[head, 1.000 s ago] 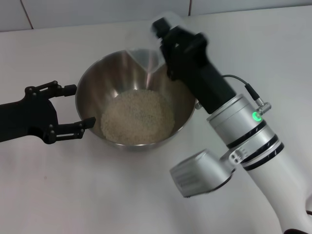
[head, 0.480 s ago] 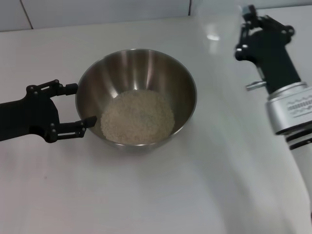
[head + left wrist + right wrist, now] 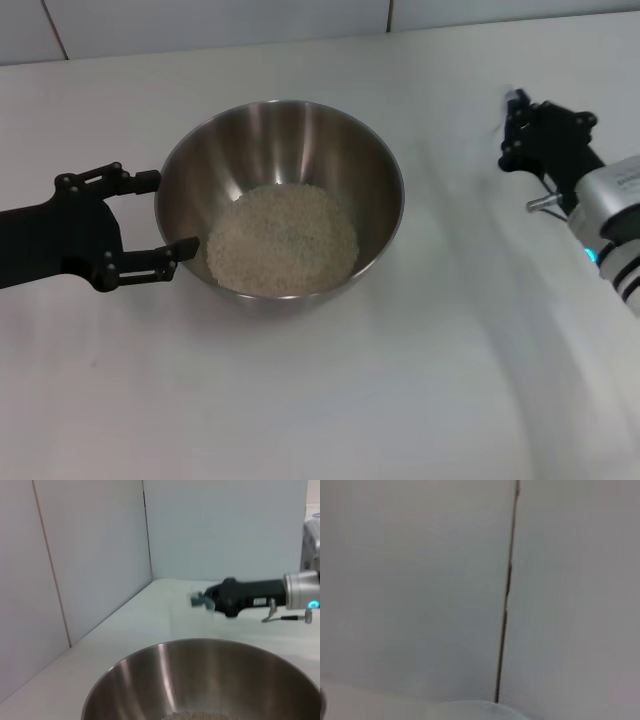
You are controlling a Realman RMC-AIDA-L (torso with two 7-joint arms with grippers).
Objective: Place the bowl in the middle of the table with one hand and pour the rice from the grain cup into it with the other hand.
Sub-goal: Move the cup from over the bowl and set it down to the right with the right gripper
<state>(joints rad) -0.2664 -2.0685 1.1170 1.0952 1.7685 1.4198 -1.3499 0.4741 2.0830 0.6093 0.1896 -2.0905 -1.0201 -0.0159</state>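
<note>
1. Steel bowl (image 3: pixel 280 195) at mid-surface (image 3: pixel 320 400), holding a heap of rice (image 3: pixel 282 240).
2. Left hand (image 3: pixel 165 215) near the left edge, fingers spread wide about the bowl's rim, gripping nothing.
3. Right hand (image 3: pixel 520 130) by the right edge, well apart from the bowl; gripper shut on the clear grain cup.

Left gripper (image 3: pixel 165 215) spread wide; right gripper (image 3: pixel 512 130) far right, lowered

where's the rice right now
In the head view the rice lies heaped in the bottom of the bowl, mid-table, left of centre, with the left end effector at the bowl's left side.
</note>
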